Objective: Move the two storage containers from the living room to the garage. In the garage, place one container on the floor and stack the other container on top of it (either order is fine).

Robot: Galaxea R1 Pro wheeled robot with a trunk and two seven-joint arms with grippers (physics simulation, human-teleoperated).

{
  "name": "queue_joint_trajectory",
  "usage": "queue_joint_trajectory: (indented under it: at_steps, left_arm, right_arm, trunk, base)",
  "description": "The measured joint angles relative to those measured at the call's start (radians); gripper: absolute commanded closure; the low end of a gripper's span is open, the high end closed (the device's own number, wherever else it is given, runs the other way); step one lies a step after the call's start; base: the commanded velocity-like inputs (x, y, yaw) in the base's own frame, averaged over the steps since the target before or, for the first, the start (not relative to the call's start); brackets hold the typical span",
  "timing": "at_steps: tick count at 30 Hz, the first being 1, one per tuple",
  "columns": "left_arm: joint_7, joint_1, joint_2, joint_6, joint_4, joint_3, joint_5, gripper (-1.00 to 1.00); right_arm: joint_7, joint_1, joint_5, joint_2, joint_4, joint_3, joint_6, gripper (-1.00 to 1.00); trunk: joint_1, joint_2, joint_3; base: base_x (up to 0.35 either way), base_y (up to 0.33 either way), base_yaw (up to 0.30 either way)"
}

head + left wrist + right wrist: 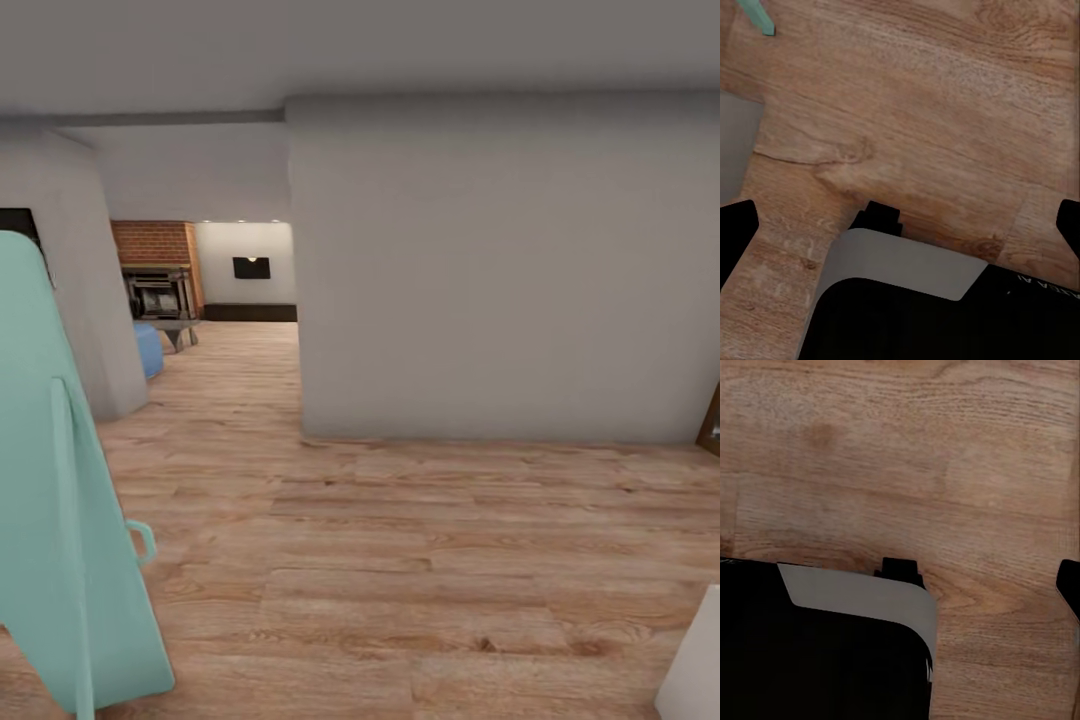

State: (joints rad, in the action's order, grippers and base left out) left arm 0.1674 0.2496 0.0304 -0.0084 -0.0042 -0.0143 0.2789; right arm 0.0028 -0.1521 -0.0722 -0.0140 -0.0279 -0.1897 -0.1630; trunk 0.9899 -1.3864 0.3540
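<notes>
The two storage containers and the garage are out of view. Past a doorway at the far left lies the living room, with its light plank floor and a red-brick fireplace. My left gripper hangs open over the wood floor, its black fingertips spread wide with nothing between them. My right gripper is also open above the planks, one fingertip at the picture's edge. Both hover beside my black and white base.
A large grey wall block stands straight ahead, with the passage to its left. A tall mint-green object leans close at my left. A blue pouf sits by the fireplace. A dark brown edge shows at far right.
</notes>
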Motion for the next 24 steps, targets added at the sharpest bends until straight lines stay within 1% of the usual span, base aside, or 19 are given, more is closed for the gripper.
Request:
queue_joint_trajectory:
  at_steps: [24]
  left_arm:
    - [0.001, 0.000, 0.000, -0.001, 0.000, 0.000, 0.002, -1.00]
  right_arm:
    - [0.000, 0.000, 0.000, 0.000, 0.000, 0.000, -0.001, -1.00]
  trunk:
    - [0.000, 0.000, 0.000]
  base:
    - [0.324, 0.000, 0.000]
